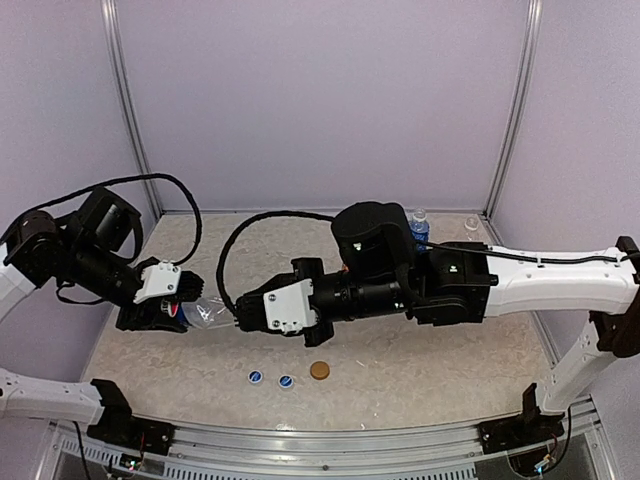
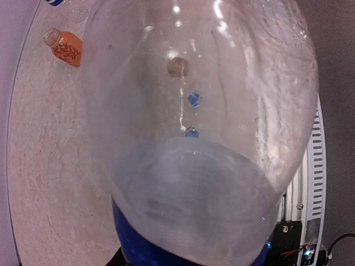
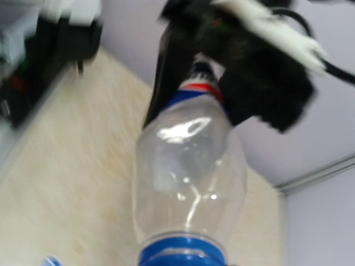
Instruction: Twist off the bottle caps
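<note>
A clear bottle (image 1: 207,313) with a blue label is held level above the table between both grippers. My left gripper (image 1: 178,311) is shut on its labelled lower end (image 2: 130,244); the bottle fills the left wrist view. My right gripper (image 1: 243,312) is shut on its plain blue cap (image 3: 183,254) at the neck end; the fingers are hidden there. The right wrist view is blurred. Two blue caps with white marks (image 1: 255,377) (image 1: 286,381) and a golden-brown cap (image 1: 319,370) lie loose on the table near the front.
A blue-labelled bottle (image 1: 419,226) and a clear bottle (image 1: 471,225) stand at the back right by the wall. The orange juice bottle (image 2: 65,47) lies on its side on the table, hidden by the right arm in the top view. The right arm spans the table's middle.
</note>
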